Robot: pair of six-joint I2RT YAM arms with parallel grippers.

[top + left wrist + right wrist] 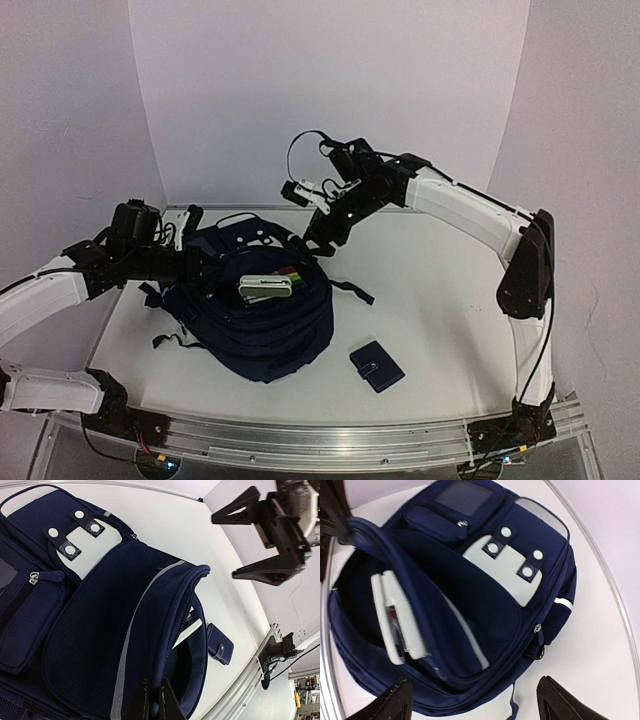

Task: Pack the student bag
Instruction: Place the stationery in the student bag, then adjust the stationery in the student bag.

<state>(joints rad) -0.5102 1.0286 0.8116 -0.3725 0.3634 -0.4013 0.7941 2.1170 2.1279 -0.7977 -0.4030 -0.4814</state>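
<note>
The student bag (262, 322) lies on the table with its main compartment open, navy with a white dotted patch (512, 567). Inside the opening rests a white flat case (265, 288) with coloured items beside it; the case (395, 615) also shows in the right wrist view. My left gripper (192, 263) is shut on the bag's zipper rim (165, 645), holding the mouth apart. My right gripper (315, 238) hovers just above the bag's far edge, open, with nothing between its fingers (395, 700). From the left wrist the right gripper (240, 542) appears spread wide over the table.
A small navy wallet (377, 366) lies shut on the white table (440, 290) to the right of the bag, near the front edge; the wallet (220, 644) also shows past the bag's rim. A dark strap (352, 291) trails from the bag's right side.
</note>
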